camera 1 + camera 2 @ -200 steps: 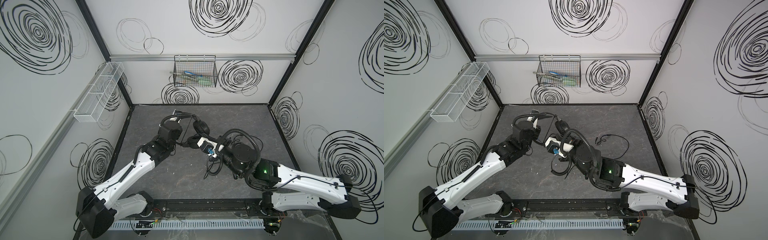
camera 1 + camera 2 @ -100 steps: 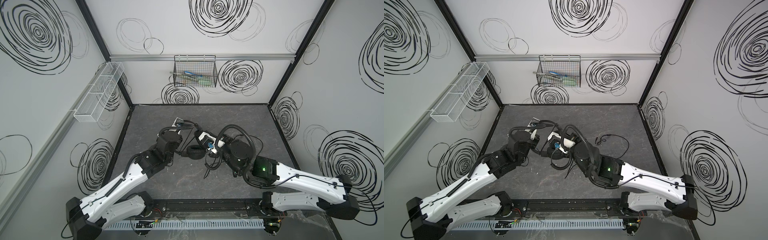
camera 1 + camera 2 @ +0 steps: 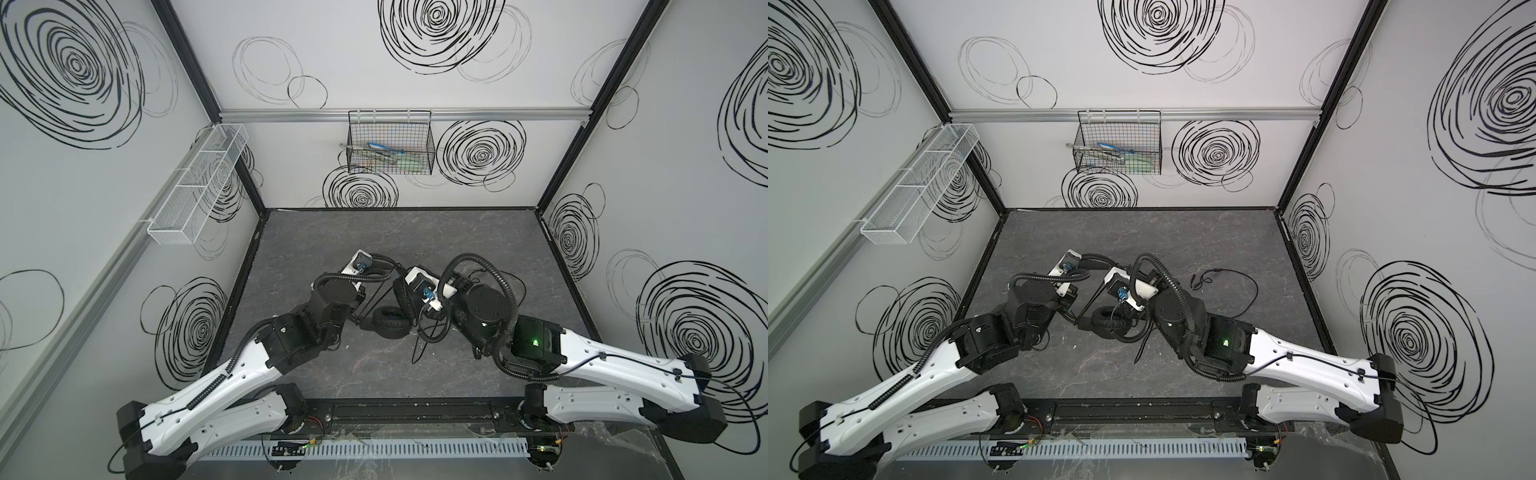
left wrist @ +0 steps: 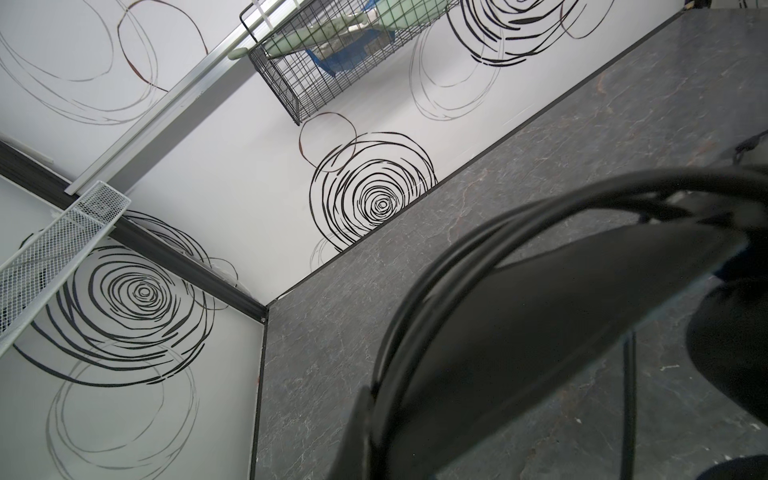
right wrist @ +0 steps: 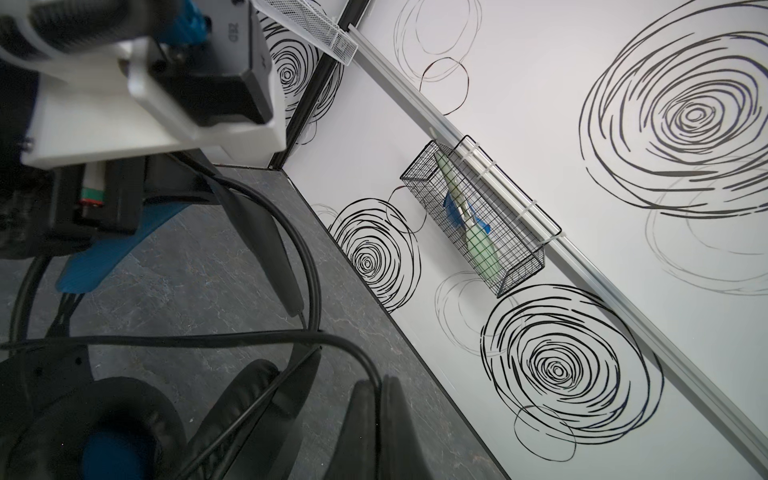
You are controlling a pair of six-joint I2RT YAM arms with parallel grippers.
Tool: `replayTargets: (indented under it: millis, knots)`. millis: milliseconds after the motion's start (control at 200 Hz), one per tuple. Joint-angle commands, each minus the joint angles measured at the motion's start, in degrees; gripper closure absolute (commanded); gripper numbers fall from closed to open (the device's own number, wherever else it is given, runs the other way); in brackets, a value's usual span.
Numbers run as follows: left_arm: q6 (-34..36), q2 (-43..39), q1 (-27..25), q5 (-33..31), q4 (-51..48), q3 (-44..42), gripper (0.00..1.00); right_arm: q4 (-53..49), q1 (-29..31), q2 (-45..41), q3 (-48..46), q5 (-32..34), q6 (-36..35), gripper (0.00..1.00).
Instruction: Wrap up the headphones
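We see the headphones (image 3: 388, 328) between our two claws above the tabletop (image 3: 374, 232), the left claw (image 3: 382, 266) clamped tight on the headband, the right claw (image 5: 351, 370) pinched closed, apparently on the thin cable (image 3: 1246, 286), whose free end lies loose beyond it, so most of the wrapping seems left to do.

I had white walls (image 3: 415, 95) on screen, scribbled all over with black spirals, black posts (image 3: 583, 124) in the corners. A silver rail (image 3: 270, 114) ran across the back, carrying a black wire basket (image 3: 428, 141). White mesh tray (image 3: 195, 195) on the left wall. Below lay a dark grey marbled tabletop (image 3: 415, 232).
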Motion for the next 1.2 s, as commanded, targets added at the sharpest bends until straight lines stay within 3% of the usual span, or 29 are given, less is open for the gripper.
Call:
replayTargets:
  millis: [0,505,845,1191]
  knots:
    - [-0.1,-1.8,-1.3,0.2,0.9,2.5,1.0,5.0,-0.9,-2.0,-1.0,2.0,-0.6,1.0]
    - [-1.1,-5.7,-2.5,4.0,-0.5,2.8,1.0,7.9,-10.1,-1.7,-1.7,-8.9,4.8,1.0]
    - [-1.0,-8.7,-2.5,10.7,0.9,2.6,1.0,10.7,-12.8,-2.2,-4.5,-13.4,6.0,1.0]
    - [-3.7,-9.5,-2.5,13.1,1.1,4.8,1.0,21.0,-16.5,-4.4,-11.9,-20.2,8.7,0.96]
